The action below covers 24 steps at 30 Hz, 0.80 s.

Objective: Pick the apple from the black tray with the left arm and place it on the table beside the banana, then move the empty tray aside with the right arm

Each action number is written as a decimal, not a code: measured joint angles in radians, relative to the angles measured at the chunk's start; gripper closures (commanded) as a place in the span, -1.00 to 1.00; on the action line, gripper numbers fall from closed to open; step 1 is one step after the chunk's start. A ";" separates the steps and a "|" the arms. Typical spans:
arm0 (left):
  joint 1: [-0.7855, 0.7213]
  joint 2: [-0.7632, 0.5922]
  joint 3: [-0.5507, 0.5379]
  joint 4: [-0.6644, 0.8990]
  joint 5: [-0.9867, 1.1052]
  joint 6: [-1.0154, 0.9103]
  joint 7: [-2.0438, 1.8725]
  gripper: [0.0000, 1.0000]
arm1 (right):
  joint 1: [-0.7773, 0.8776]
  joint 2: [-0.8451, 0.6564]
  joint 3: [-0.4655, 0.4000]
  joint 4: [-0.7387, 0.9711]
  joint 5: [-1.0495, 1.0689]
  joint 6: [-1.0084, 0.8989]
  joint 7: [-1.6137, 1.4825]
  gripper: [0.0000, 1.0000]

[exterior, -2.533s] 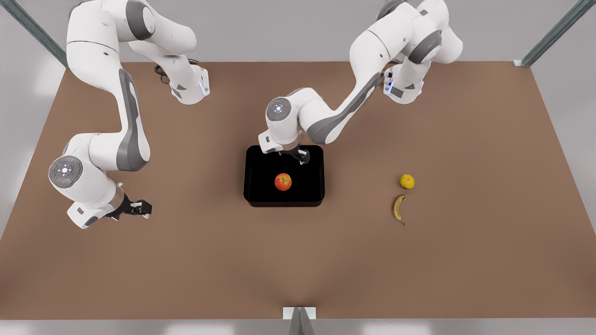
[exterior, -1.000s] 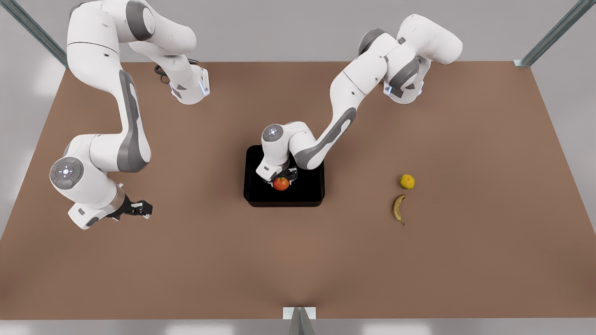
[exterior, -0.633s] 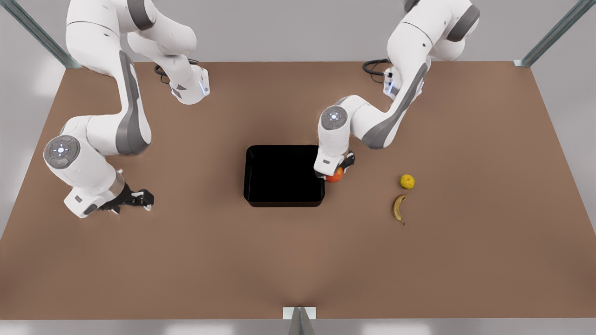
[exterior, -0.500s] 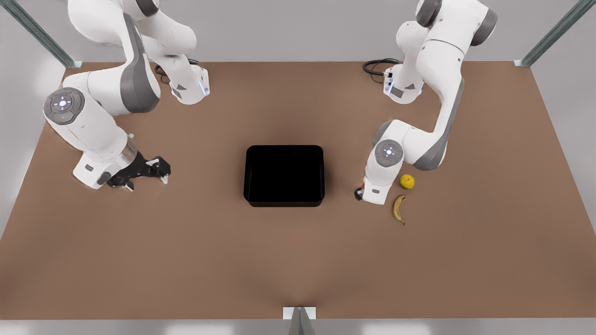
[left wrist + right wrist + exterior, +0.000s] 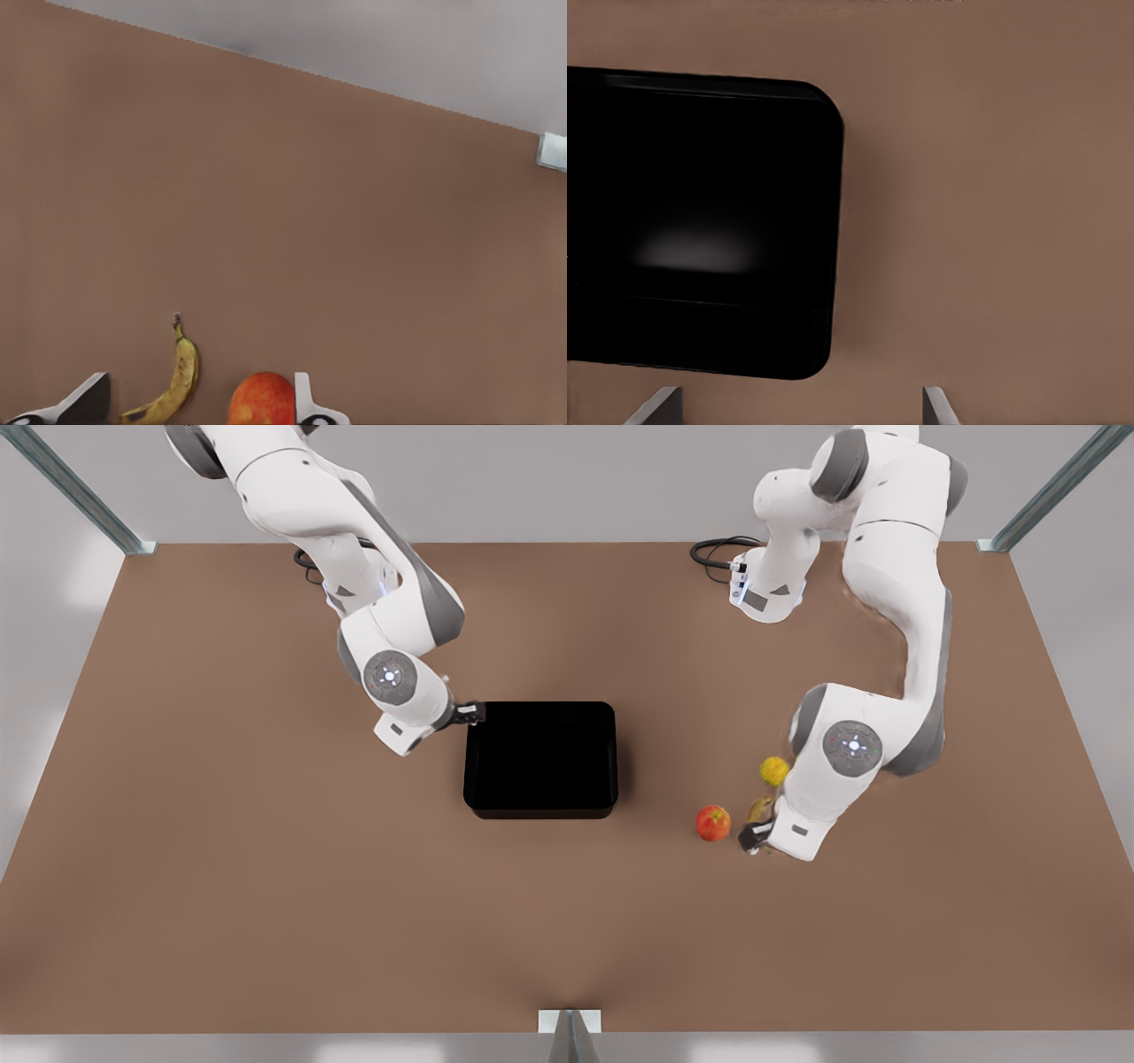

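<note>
The red apple (image 5: 713,823) rests on the brown table (image 5: 354,903), just to the front view's left of the banana (image 5: 760,808), which the arm partly hides. My left gripper (image 5: 753,837) hovers low beside them and is open. In the left wrist view the apple (image 5: 261,400) and banana (image 5: 177,381) lie between the spread fingers of that gripper (image 5: 202,390). The black tray (image 5: 540,812) stands empty at mid-table. My right gripper (image 5: 474,713) is open at the tray's far corner on the front view's left. From the right wrist, the tray (image 5: 831,221) lies ahead of the right gripper (image 5: 799,394).
A small yellow-orange citrus fruit (image 5: 773,770) sits just behind the banana, close to the left arm's wrist. Cables (image 5: 713,553) lie by the arm base at the back. A metal post (image 5: 569,1036) stands at the table's front edge.
The left arm carried the apple out of the tray to the table beside the banana and let go. The right arm swung from the front view's left to the tray's corner.
</note>
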 measured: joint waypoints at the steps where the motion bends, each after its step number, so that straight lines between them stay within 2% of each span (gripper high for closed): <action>1: 0.037 -0.043 0.001 0.066 -0.031 -0.069 0.033 -1.00 | 0.000 0.016 0.000 -0.001 -0.005 0.023 0.029 -1.00; 3: 0.103 -0.126 -0.004 0.118 -0.072 -0.180 0.094 -1.00 | -0.001 0.045 0.000 -0.002 -0.021 0.064 0.083 -1.00; 5: 0.112 -0.150 -0.008 0.132 -0.093 -0.264 0.148 -1.00 | 0.000 0.067 0.000 -0.003 -0.032 0.094 0.131 -1.00; 6: 0.075 -0.148 0.034 0.143 -0.100 -0.296 0.173 -1.00 | 0.001 0.079 0.006 -0.002 -0.044 0.106 0.154 -1.00; 7: -0.007 -0.145 0.142 0.151 -0.128 -0.323 0.200 -1.00 | 0.005 0.092 0.012 -0.002 -0.055 0.118 0.175 -1.00; 8: 0.004 -0.161 0.150 0.133 -0.160 -0.344 0.224 -1.00 | 0.008 0.107 0.015 -0.002 -0.068 0.130 0.195 -1.00; 10: 0.056 -0.248 0.122 -0.019 -0.201 -0.321 0.271 -1.00 | 0.011 0.137 0.017 -0.002 -0.097 0.152 0.231 -1.00; 14: 0.068 -0.161 0.116 0.083 -0.225 -0.333 0.348 -1.00 | 0.011 0.182 0.018 -0.003 -0.144 0.184 0.291 -1.00; 24: 0.067 -0.149 0.119 0.075 -0.220 -0.355 0.483 -1.00 | 0.008 0.250 0.047 -0.058 -0.246 0.245 0.383 -1.00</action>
